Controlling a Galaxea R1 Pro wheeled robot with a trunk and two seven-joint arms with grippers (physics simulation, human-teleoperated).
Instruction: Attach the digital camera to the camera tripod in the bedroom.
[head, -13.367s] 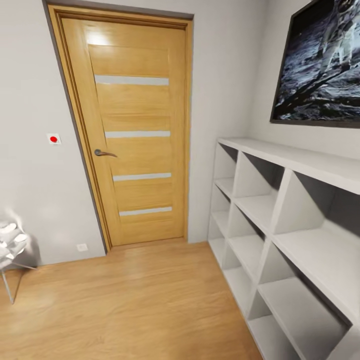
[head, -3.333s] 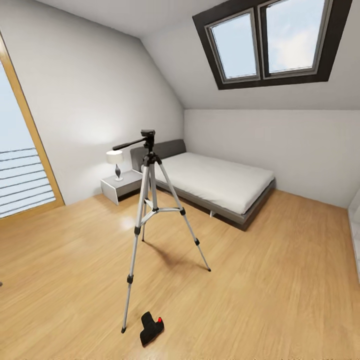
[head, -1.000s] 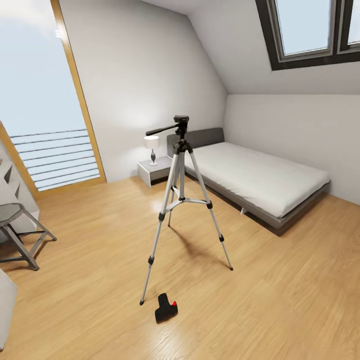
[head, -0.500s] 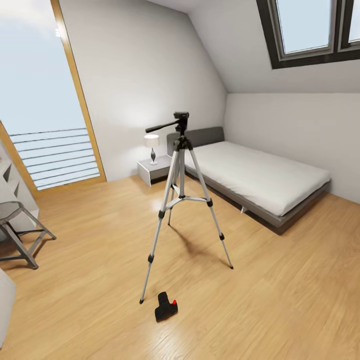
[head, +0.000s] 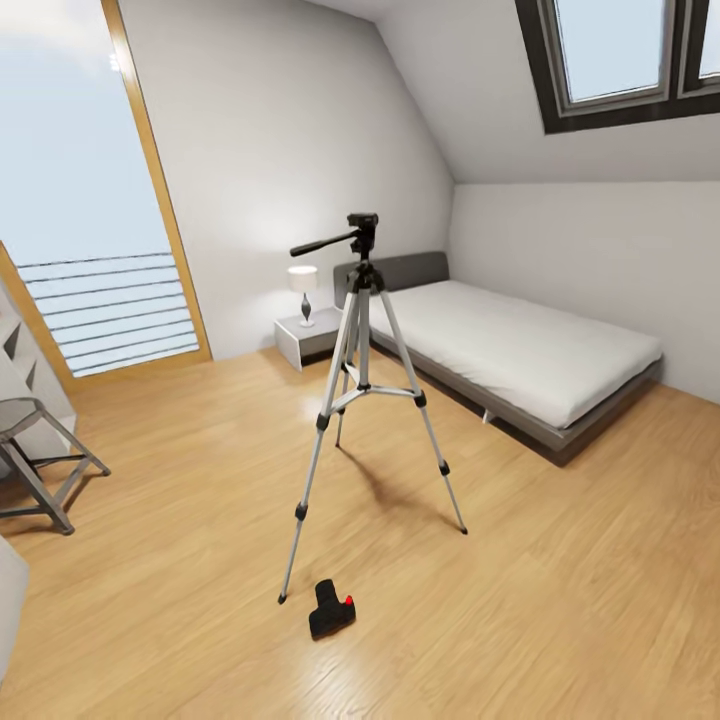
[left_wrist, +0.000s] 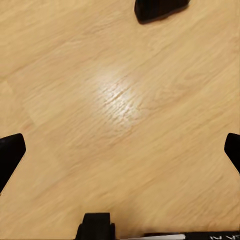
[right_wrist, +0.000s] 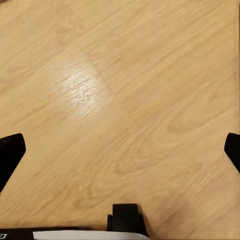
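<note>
Head view: the room has barely shifted over the last second, so the approach is judged nearly finished.

The small black digital camera with a red button (head: 331, 610) is seen lying on the light wood plank floor (head: 560, 600), just beside the near foot of the tall silver-legged camera tripod with a black head and pan handle (head: 361, 385); it also appears in the left wrist view (left_wrist: 160, 9). The left tool (left_wrist: 120, 150) and right tool (right_wrist: 120, 150) are spread wide, holding nothing, above bare floor. A pick-up from the floor is judged to come next. A grey bed (head: 520, 350), a white nightstand with a lamp (head: 305, 335) and a grey folding stool (head: 35, 460) stand well apart; nothing blocks the way.
</note>
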